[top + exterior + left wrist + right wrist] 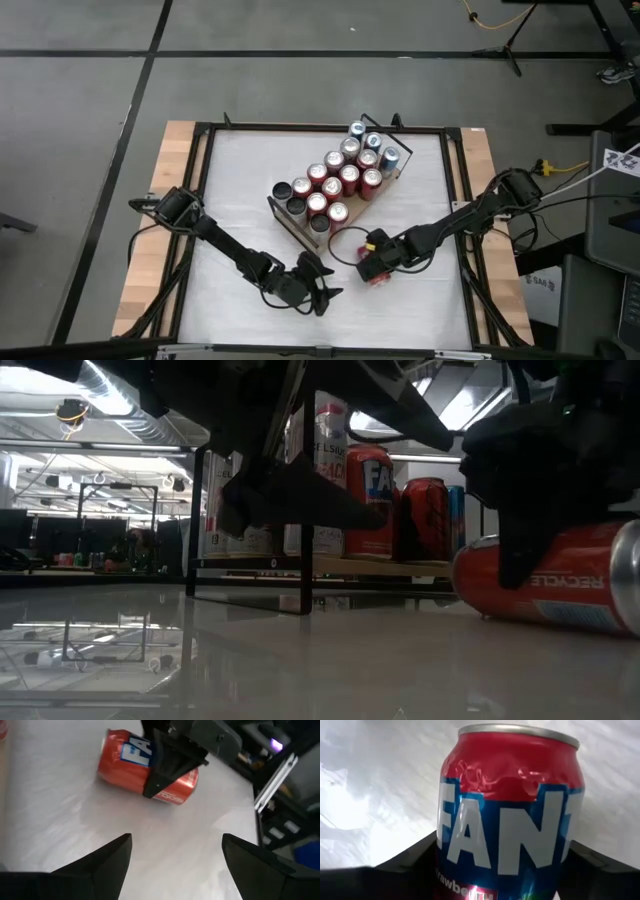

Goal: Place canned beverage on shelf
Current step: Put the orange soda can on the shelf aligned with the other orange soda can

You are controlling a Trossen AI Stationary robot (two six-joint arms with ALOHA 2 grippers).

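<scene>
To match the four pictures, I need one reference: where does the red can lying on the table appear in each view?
High: red can under the right gripper, lower middle.
Low: far right, on its side.
Left wrist: upper middle.
Right wrist: fills the centre.
Shared landmark: the shelf, behind it in low.

Both arms are dark, nearly black, built of slim straight links joined by thicker rounded joints, with black cables looping loosely beside them. The left arm (pixel 225 248) ends in the left gripper (pixel 322 291), whose two fingers (pixel 107 857) are matte black wedges tapering to points. The right arm (pixel 470 215) carries a blocky black wrist housing and the right gripper (pixel 378 262), with flat, angular black fingers (pixel 165 767). A small yellow spot shows on its wrist.
</scene>
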